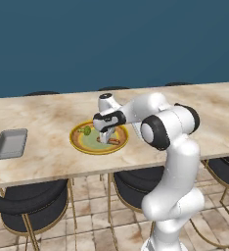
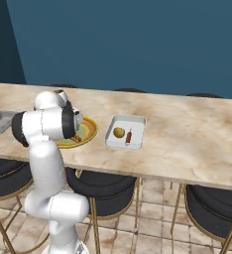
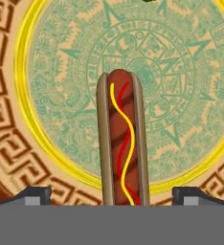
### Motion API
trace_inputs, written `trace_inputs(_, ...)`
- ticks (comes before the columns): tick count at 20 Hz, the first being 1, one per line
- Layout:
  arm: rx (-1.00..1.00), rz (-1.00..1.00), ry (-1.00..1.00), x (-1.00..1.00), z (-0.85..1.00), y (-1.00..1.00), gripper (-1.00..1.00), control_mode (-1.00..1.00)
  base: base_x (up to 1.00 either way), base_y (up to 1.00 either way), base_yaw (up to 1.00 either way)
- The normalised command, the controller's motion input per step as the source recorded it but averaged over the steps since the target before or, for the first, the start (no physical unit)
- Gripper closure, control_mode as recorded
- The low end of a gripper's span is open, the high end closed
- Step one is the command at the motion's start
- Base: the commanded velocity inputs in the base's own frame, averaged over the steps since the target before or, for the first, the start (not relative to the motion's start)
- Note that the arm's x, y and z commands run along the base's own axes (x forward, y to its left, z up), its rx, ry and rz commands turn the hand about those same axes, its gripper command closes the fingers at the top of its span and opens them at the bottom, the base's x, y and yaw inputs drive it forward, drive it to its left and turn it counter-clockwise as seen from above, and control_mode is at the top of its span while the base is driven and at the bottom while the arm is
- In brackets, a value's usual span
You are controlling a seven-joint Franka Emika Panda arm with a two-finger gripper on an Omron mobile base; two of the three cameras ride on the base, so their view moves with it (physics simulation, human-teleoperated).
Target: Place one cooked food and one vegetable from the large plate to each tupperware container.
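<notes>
Grey and bare, one tupperware container (image 1: 10,143) sits at the left edge of the left base view on the marble counter (image 1: 48,117), well apart from the large plate (image 1: 82,143) at mid-frame. Over that plate's right half hangs the gripper (image 1: 106,138), low above a hot dog (image 1: 114,141); a small green vegetable (image 1: 87,130) lies toward the plate's upper left.

In the hand view the relation that matters is plain — the hot dog (image 3: 122,143) runs straight up the middle of the frame, its long axis vertical in the picture, its near end dropping out of sight at the bottom between the two fingers (image 3: 33,195), one at lower left and one at lower right. They stand wide apart with nothing in them, and the line across them is square to the sausage's length, so a straight descent and a close should take it across its narrow width.

Further right, in the right base view, the second container (image 2: 139,122) lies just beside the plate and already holds a yellowish round item (image 2: 119,132) and a small red-brown piece (image 2: 129,136). The hot dog is probably bound for the empty tray.
</notes>
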Motion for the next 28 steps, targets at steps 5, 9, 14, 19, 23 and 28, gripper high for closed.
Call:
trace_inputs(5, 0.00, 0.00, 0.11, 0.39, -0.26, 0.03, -1.00, -1.00, 0.00, 0.00, 0.00)
trace_inputs(9, 0.00, 0.00, 0.11, 0.02, -0.43, 0.00, -1.00, -1.00, 0.00, 0.00, 0.00)
trace_inputs(14, 0.00, 0.00, 0.10, 0.00, -0.39, 0.00, -1.00, -1.00, 0.00, 0.00, 0.00)
trace_inputs(19, 0.00, 0.00, 0.01, 0.00, -0.19, 0.00, -1.00, -1.00, 0.00, 0.00, 0.00)
trace_inputs(23, 0.00, 0.00, 0.01, 0.00, -0.11, 0.04, -1.00, -1.00, 0.00, 0.00, 0.00)
trace_inputs(28, 0.00, 0.00, 0.00, 0.00, -0.05, 0.04, 1.00, -1.00, 0.00, 0.00, 0.00)
